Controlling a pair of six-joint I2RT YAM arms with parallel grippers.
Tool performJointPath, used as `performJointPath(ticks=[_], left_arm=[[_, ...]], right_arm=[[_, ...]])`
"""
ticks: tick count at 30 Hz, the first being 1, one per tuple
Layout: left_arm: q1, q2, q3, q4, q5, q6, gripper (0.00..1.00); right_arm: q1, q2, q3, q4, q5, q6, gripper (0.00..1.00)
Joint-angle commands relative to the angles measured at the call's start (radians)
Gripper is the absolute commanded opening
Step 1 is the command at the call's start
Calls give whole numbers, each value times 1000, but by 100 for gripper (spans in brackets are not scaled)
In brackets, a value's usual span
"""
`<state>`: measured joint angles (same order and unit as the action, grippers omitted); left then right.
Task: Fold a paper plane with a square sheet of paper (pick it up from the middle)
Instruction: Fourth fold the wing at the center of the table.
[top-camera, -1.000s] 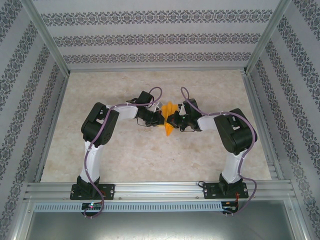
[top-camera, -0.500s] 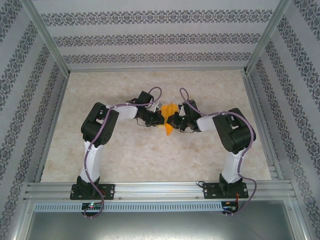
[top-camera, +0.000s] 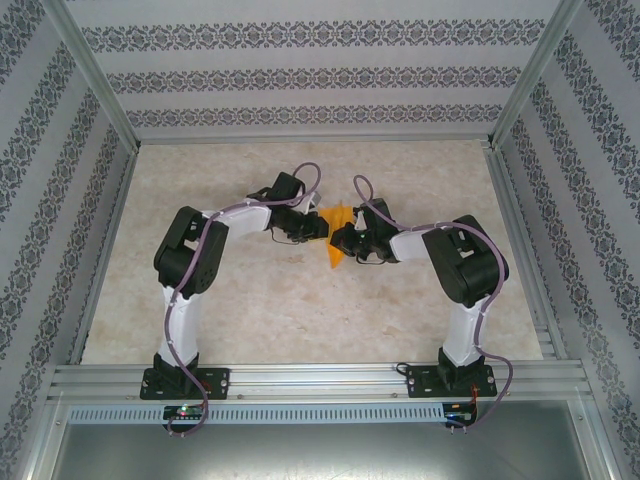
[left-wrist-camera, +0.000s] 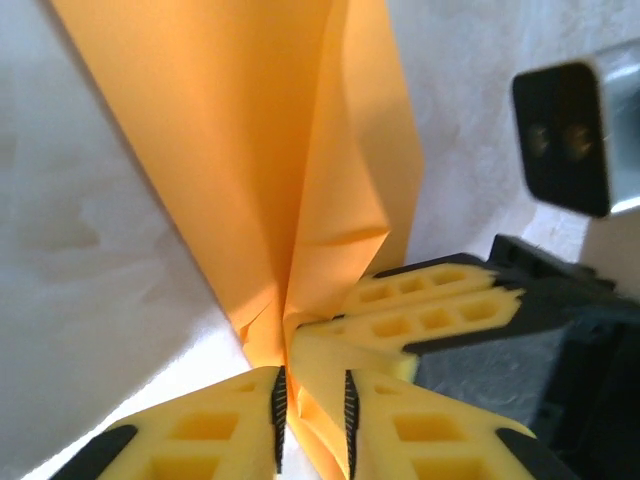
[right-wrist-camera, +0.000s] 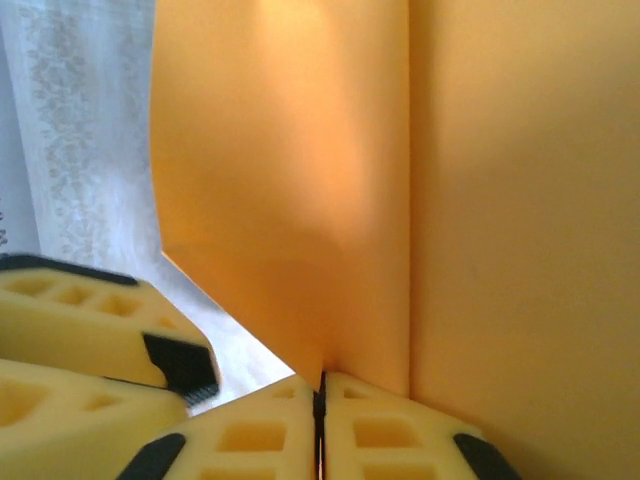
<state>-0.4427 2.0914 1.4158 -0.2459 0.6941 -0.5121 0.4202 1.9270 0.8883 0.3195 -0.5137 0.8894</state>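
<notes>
Left gripper (left-wrist-camera: 313, 388): It was at the left side of the paper. Its two fingers stood a little apart, so it was open. The paper's edge sat loose in the gap and was not squeezed.
Orange paper (top-camera: 337, 250): It was over the middle of the table (top-camera: 250, 310), right between the two grippers. It looked lifted up a bit, but I could not be sure. From above it looked narrow, with a point at the near end.
Right gripper (right-wrist-camera: 320, 385): It was at the right side of the paper. Its two fingers were pressed tight together on the paper's middle fold, so it was the one holding the paper.
Done so far: The paper was no flat square. It had a long fold down the middle and a flap on each side, a lot like a plane.
Left to do: I think most folds were made. The wings may need one more press, and then the plane must be put down. I could not tell if every fold was done.
Paper and grippers: The paper touched both grippers and hung between their tips.
</notes>
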Motion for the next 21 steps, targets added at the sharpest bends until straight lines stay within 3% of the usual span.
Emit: performJointPath(ticks=[1, 8, 15, 21], left_arm=[[22, -45, 44, -33, -28, 29, 29], [31, 8, 120, -41, 5, 22, 35], [31, 93, 208, -92, 57, 36, 37], [31, 141, 266, -186, 18, 83, 36]], right_arm=[[17, 39, -25, -137, 100, -54, 18], [31, 21, -24, -152, 104, -89, 31], [34, -2, -42, -154, 115, -107, 34], [37, -13, -47, -152, 116, -113, 34]])
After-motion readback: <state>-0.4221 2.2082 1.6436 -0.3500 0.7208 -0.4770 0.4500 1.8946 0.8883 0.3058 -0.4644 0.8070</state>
